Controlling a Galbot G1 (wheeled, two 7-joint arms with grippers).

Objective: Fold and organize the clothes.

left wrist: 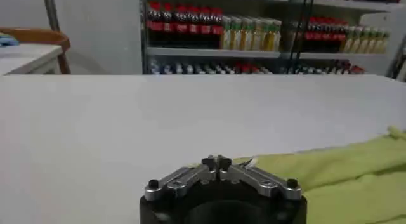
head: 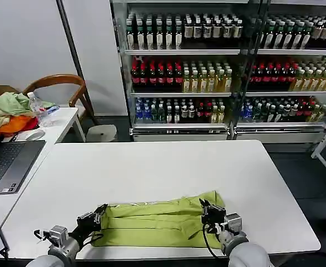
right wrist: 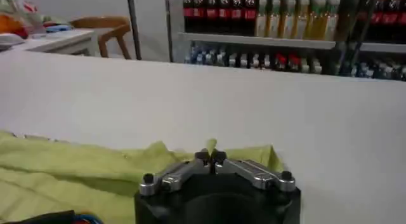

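Lime T-shirt (head: 157, 222) pinched between both pincers' closed tips.

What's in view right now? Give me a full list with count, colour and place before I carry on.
T-shirt: one, lime yellow-green, folded into a long band at the near edge of the main table.
Main table: one, white, centre.
Side table: one, white, far left.
Laptop: one, dark grey, open, on the left.
Garment heap: one pile, pale green, beige and orange, on the side table.
Water bottle: one, clear, standing by the heap.
Chair: one, brown wood, behind the side table.
Drink coolers: two glass-fronted units, rows of dark, red and yellow bottles, back wall.
Left gripper: black, shut on the T-shirt's left end.
Right gripper: black, shut on its right end.
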